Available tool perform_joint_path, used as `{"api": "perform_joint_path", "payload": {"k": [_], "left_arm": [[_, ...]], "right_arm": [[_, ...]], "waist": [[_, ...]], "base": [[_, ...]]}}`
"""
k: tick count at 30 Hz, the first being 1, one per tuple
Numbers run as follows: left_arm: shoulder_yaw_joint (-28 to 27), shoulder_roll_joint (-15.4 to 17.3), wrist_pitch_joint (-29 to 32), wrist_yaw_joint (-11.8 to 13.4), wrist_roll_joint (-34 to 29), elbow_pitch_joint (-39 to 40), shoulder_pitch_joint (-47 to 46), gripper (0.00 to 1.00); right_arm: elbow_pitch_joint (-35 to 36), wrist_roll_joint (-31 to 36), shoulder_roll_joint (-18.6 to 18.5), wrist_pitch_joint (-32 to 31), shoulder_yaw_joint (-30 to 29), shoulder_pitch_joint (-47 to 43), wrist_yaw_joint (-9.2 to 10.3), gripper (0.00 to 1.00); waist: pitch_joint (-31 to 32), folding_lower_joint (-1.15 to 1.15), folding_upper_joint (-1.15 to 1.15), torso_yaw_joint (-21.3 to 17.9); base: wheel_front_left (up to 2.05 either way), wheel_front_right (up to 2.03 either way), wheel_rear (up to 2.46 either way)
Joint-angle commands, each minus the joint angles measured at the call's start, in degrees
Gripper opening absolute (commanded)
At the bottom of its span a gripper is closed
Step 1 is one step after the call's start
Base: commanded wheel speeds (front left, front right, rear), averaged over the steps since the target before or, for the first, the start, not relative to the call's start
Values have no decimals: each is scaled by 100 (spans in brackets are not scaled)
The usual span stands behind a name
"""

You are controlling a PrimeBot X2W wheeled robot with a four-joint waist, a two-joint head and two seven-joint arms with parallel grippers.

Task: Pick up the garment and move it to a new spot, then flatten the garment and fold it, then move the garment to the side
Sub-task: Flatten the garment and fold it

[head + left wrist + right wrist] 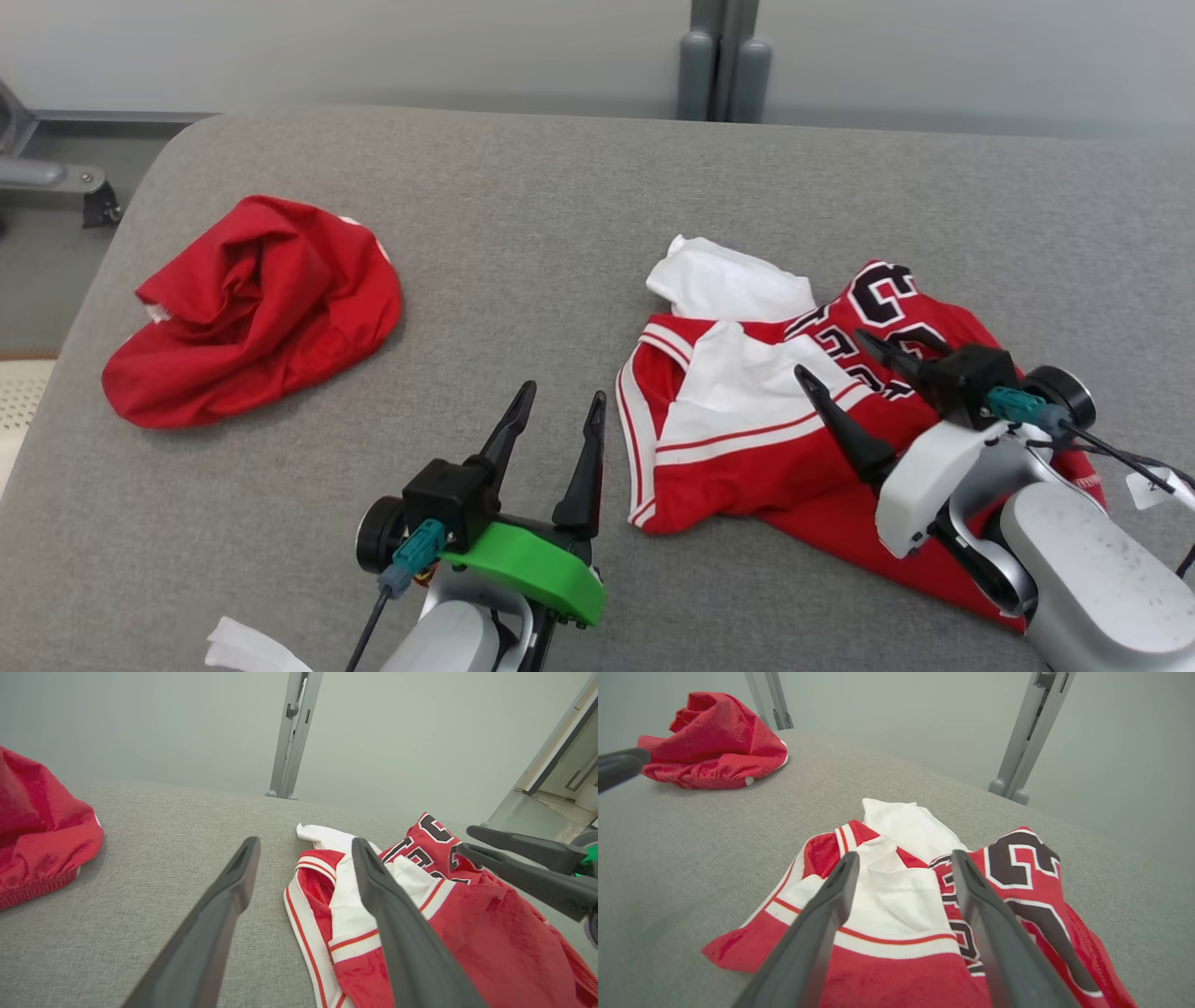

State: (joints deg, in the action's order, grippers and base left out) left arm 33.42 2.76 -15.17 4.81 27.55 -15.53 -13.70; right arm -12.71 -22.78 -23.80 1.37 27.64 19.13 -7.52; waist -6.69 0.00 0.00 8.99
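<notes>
At lower right of frame, found crumpled on grey cushion [523, 233]: red-and-white jersey [747, 448]. Judged soft, light, limp; best pinched at striped edge [638, 457]. Left gripper [555, 406] and right gripper [831, 353] spread wide, empty.

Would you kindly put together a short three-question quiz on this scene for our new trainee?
1. True or false: the right hand is shut on the red-and-white jersey with black numerals.
2. Which item lies towards the robot's left on the grey fabric surface? A. a crumpled plain red garment B. a blue towel C. a white mug
3. Fill in: the two fingers of the left hand stand ___ (open or shut).
Key: 1 false; 2 A; 3 open.
</notes>
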Motion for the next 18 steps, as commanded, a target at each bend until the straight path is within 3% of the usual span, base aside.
{"api": "perform_joint_path", "payload": {"k": [1, 6, 14, 15, 18], "left_arm": [[16, 25, 0, 22, 26, 19, -110, 100], [80, 24, 1, 74, 108, 88, -186, 100], [57, 22, 0, 98, 130, 122, -181, 100], [53, 22, 0, 98, 132, 122, -176, 100], [51, 22, 0, 101, 140, 110, -163, 100]], "right_arm": [[-129, -72, -93, -62, 153, 201, 6, 100], [-829, -203, -461, -273, 863, 859, 8, 100], [-1631, -667, -634, -295, 1754, 1416, 7, 100], [-1688, -731, -650, -239, 1842, 1489, 8, 0], [-1819, -995, -615, 6, 1913, 1655, 8, 0]], "waist": [[-334, 0, 0, 443], [-543, 0, 0, 846], [-662, 0, 0, 1131], [-661, 0, 0, 1143], [-638, 0, 0, 1155]], "base": [[0, 0, 0], [0, 0, 0], [0, 0, 0], [0, 0, 0], [0, 0, 0]]}}
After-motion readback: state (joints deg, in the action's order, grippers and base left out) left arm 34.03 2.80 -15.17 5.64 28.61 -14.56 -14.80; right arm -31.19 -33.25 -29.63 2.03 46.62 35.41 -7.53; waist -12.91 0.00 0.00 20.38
